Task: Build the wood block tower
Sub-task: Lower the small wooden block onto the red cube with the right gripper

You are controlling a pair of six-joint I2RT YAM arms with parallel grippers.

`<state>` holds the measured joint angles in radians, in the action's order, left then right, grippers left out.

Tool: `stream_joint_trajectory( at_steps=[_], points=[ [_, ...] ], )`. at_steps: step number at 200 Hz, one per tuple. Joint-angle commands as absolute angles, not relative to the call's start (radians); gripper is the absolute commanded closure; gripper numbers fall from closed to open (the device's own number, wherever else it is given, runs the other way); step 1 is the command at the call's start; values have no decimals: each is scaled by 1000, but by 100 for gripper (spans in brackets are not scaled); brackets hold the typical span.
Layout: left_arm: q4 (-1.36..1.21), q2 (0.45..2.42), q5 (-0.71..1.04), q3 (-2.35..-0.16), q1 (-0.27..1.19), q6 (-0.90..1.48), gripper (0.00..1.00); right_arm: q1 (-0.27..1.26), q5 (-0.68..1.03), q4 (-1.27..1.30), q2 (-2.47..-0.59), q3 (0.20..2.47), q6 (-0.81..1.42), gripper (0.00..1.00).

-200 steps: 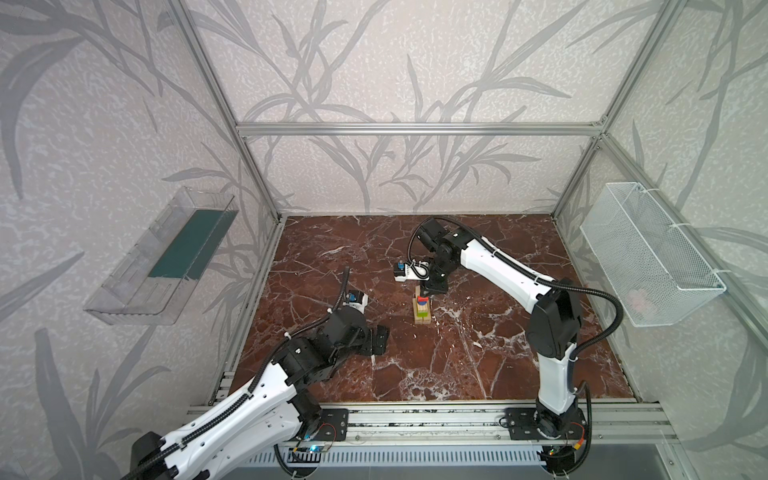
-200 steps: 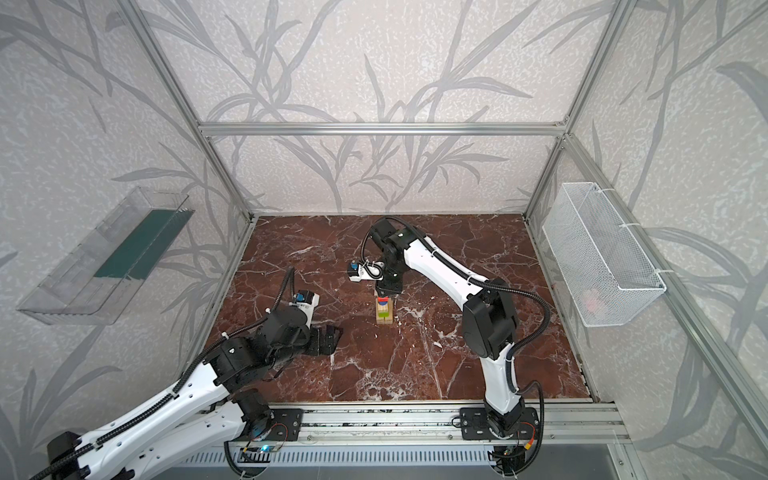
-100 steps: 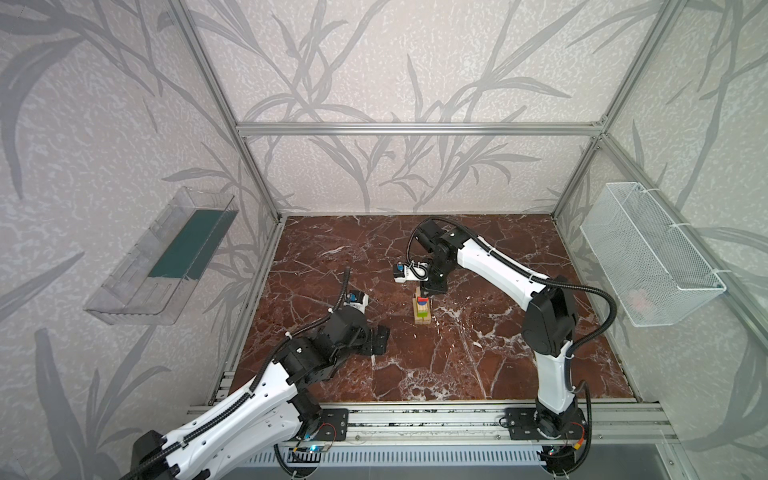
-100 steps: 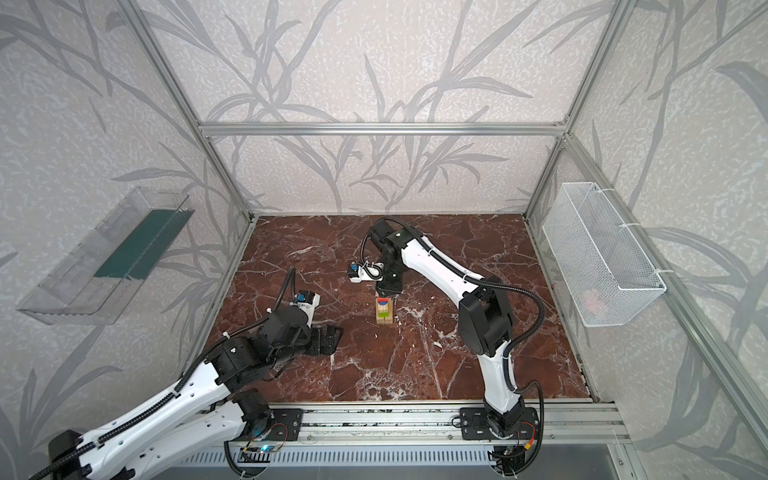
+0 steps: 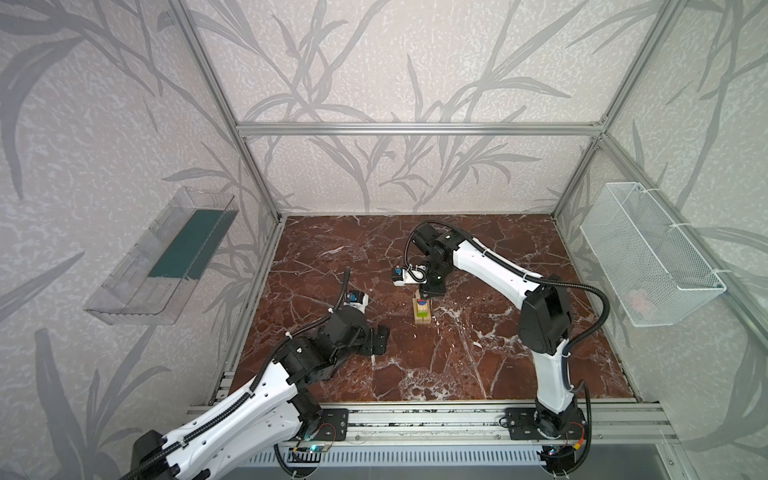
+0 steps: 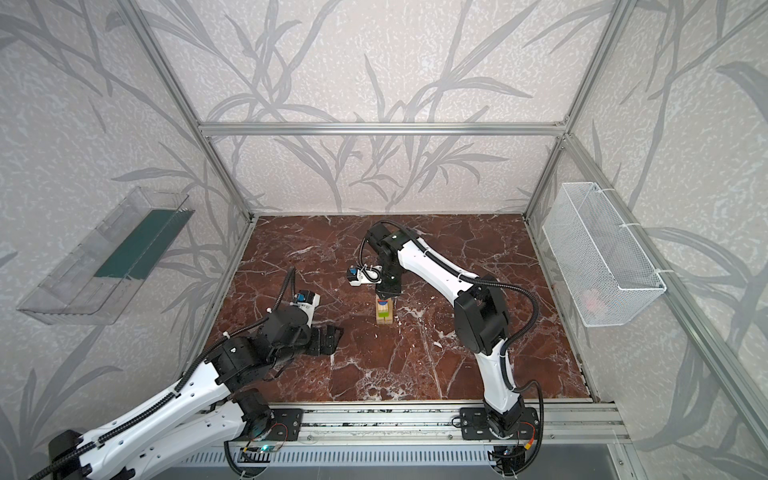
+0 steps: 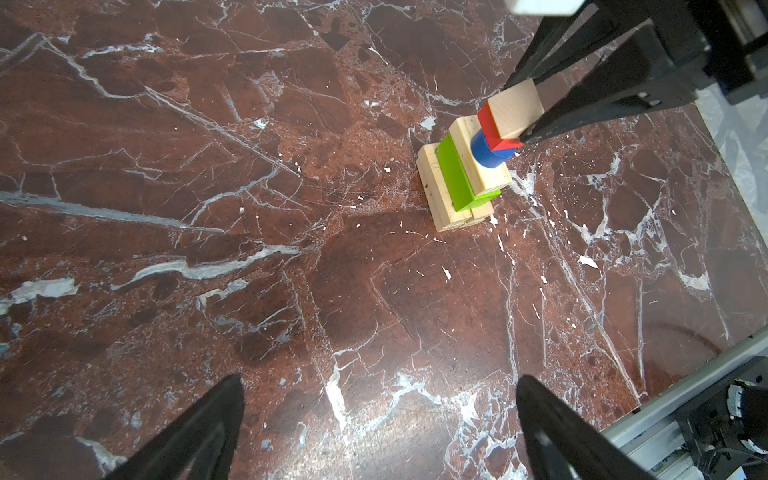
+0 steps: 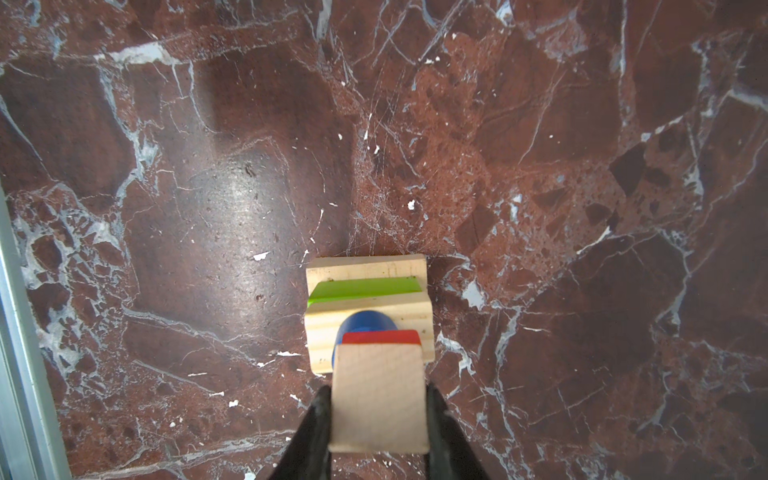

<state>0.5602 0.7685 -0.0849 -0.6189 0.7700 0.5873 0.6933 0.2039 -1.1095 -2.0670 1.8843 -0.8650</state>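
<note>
The wood block tower (image 5: 422, 311) (image 6: 384, 311) stands mid-floor. In the left wrist view two pale bars (image 7: 442, 199) form its base, then a lime-green bar (image 7: 457, 174), a pale bar (image 7: 482, 166), a blue disc (image 7: 489, 153) and a red block (image 7: 492, 129). A pale block (image 7: 515, 109) (image 8: 380, 395) tops it, touching the red block (image 8: 380, 337). My right gripper (image 8: 379, 391) (image 7: 524, 110) (image 5: 428, 293) is shut on that pale block, one finger on each side. My left gripper (image 7: 380, 380) (image 5: 376, 340) hovers open and empty over bare floor, left of the tower.
A clear plastic bin (image 5: 166, 257) hangs on the left wall. A white wire basket (image 5: 648, 253) holding something pinkish hangs on the right wall. An aluminium rail (image 5: 415, 419) runs along the front edge. The red marble floor (image 5: 478, 365) surrounds the tower.
The right arm's elbow has shifted slightly to the left while its gripper stays at the tower's top. The left arm has not moved.
</note>
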Motion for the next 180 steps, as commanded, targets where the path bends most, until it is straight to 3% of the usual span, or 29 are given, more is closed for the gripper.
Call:
stream_joint_trajectory(
  at_steps=[1,78,180],
  points=[
    [557,766,-94,-611,764,598,0,698,192,-1161,-2082,1913,-914,79],
    [557,762,-95,-608,763,595,0,699,183,-1167,-2094,1927,-913,72],
    [556,761,-92,-606,760,594,0,700,189,-1163,-2085,1925,-914,53]
  ],
)
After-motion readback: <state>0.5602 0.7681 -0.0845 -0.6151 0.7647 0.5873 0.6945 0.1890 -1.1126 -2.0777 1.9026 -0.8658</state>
